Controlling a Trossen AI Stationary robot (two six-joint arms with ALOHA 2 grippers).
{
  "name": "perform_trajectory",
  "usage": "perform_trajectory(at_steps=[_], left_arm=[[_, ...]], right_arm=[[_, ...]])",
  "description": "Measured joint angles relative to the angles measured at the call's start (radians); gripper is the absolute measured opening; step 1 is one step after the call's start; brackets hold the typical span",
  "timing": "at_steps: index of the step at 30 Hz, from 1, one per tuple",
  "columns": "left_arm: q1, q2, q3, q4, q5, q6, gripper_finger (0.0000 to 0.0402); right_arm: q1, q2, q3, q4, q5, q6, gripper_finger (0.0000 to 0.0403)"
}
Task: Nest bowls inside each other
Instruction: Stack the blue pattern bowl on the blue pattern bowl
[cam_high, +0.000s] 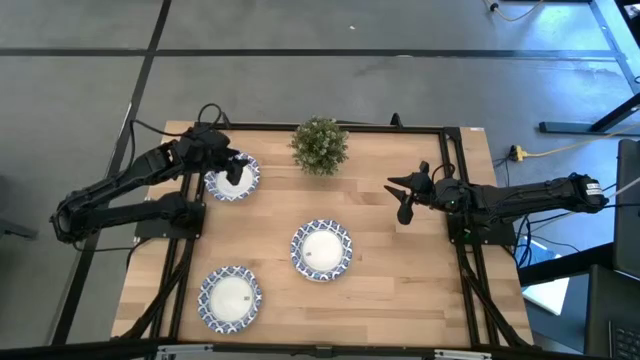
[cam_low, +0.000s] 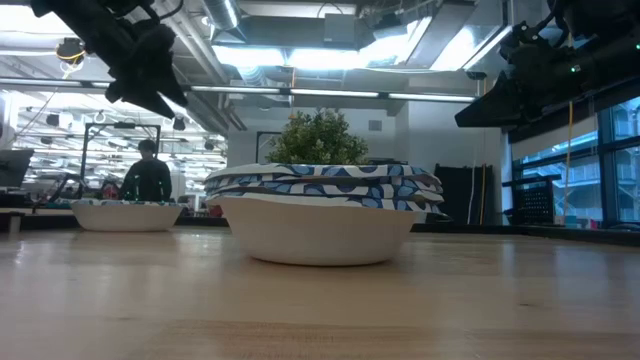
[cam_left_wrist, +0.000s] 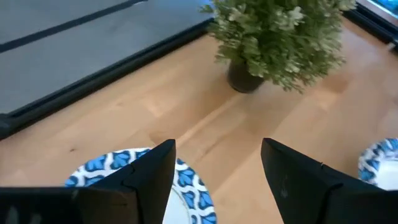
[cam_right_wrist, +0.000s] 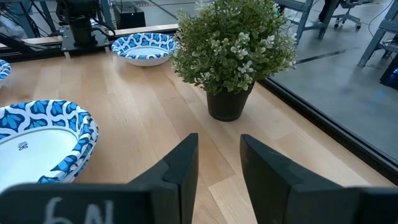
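Table (cam_high: 400, 280) of pale wood is seen from above, framed in dark rails; both arms reach in from its sides. Left arm is extended toward the far-left corner; the left gripper (cam_high: 236, 170) is held above the far-left bowl (cam_high: 232, 178), its fingers (cam_left_wrist: 149, 174) partly open with nothing between them; in its wrist view the patterned rim lies directly beneath the fingers, and contact with the bowl cannot be told. Right arm is stretched in from the right edge; the right gripper (cam_high: 402, 197) is held over bare wood near the right side, well apart from every bowl; its fingers (cam_right_wrist: 180, 168) are parted by a narrow gap and nothing is held. Potted plant (cam_high: 320, 146), green and bushy in a dark pot, is placed at the far edge near the middle, between the two grippers. Bowls are found at three places; the centre stack (cam_high: 322, 250) is shown in the low view as several blue-and-white rims nested one inside another (cam_low: 322, 190); the near-left bowl (cam_high: 230, 298) lies by the near edge, and whether it is single or stacked cannot be told. A person (cam_low: 147, 175) is seen in the room beyond the table.
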Motion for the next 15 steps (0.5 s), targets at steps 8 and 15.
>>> perform_trajectory(at_steps=[8,15], left_arm=[[0.000,0.039,0.000,-0.166,0.043,0.014,0.0232],[-0.040,0.171,0.000,-0.190,0.077,-0.030,0.0232]], right_arm=[[0.000,0.000,0.000,0.000,0.000,-0.001,0.0119],[-0.012,0.000,0.000,0.000,0.000,0.002,0.0119]])
